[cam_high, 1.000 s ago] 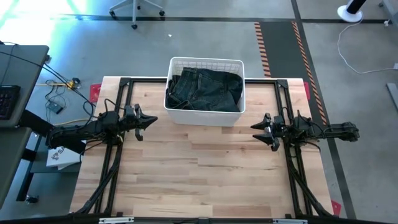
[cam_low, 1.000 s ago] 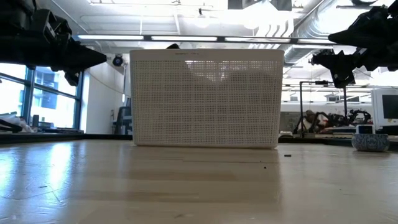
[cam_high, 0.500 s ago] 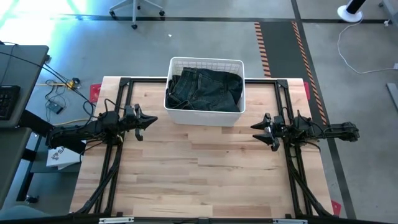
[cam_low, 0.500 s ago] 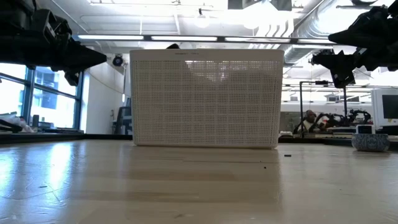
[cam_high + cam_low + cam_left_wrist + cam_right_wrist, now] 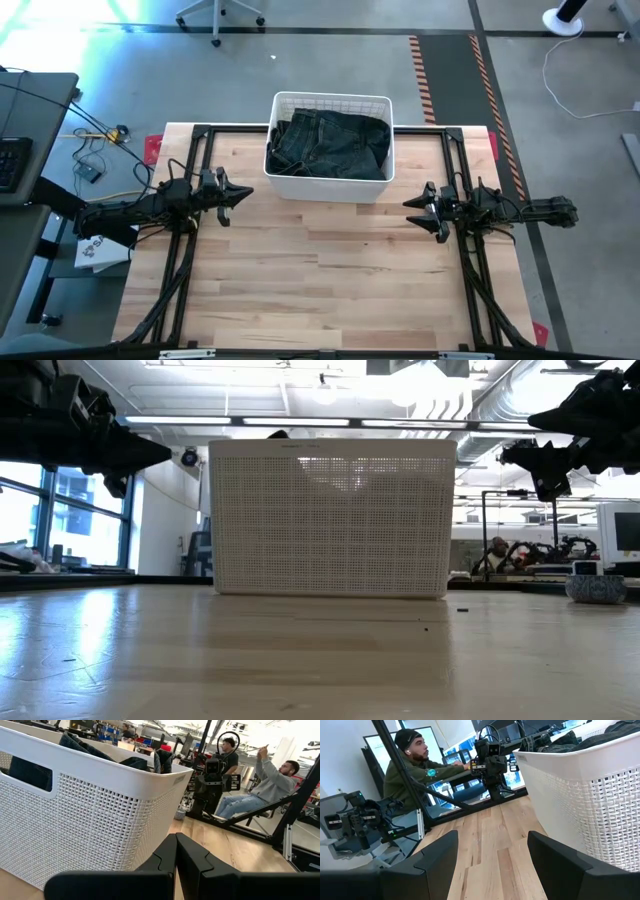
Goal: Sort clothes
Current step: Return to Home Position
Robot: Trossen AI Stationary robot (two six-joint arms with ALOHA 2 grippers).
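Observation:
Dark denim jeans [image 5: 330, 142] lie on top inside the white lattice basket [image 5: 329, 185] at the table's far middle; they also show over its rim in the left wrist view [image 5: 80, 745]. The other clothes are hidden. My left gripper [image 5: 248, 193] hovers shut and empty at the basket's left. My right gripper [image 5: 407, 205] hovers open and empty at the basket's right, above the table.
The basket [image 5: 330, 520] stands on the wooden table [image 5: 320, 280], with bare tabletop in front of it. Black frame rails [image 5: 175, 270] run along both sides. People sit beyond the table, one in the left wrist view [image 5: 260, 785] and one in the right wrist view [image 5: 415, 765].

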